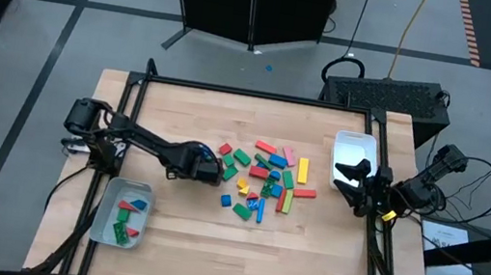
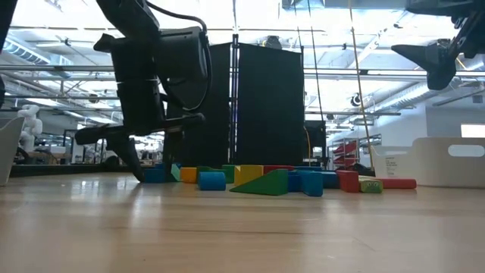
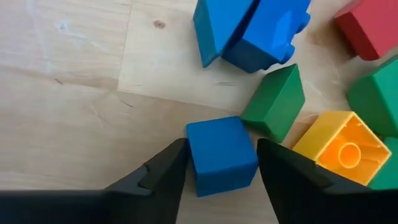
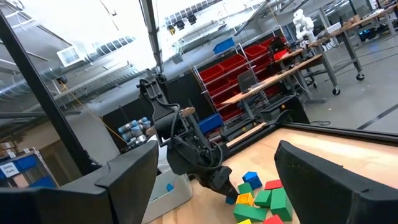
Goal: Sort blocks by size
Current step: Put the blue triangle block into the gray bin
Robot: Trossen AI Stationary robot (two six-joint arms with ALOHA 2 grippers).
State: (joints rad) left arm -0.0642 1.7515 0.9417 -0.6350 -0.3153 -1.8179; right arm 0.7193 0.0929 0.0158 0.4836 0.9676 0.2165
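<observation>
Left gripper (image 3: 221, 163) low over the worktop (image 1: 172, 234), at the left edge of the pile of blocks (image 1: 263, 181), fingers either side of one small blue cube (image 3: 221, 154). In the left wrist view, one finger (image 3: 163, 171) just beside one face of the cube, the other finger (image 3: 283, 171) just beside the opposite face; contact not certain, so the grip not yet firm, closing rather than clenched. Cube lying straight ahead between the fingers, short and nearly square, so no long axis to mind. Just beyond the cube, a green block (image 3: 275, 101) and a yellow block (image 3: 341, 144) very near one finger; risk of pushing them. Grey tray (image 1: 105, 226) with a few sorted blocks near the front left corner, probably the goal. Right gripper (image 1: 355, 185) wide open, holding nothing, waiting above the white tray (image 1: 358, 143), well apart from the pile, so left arm clearly the nearer.
</observation>
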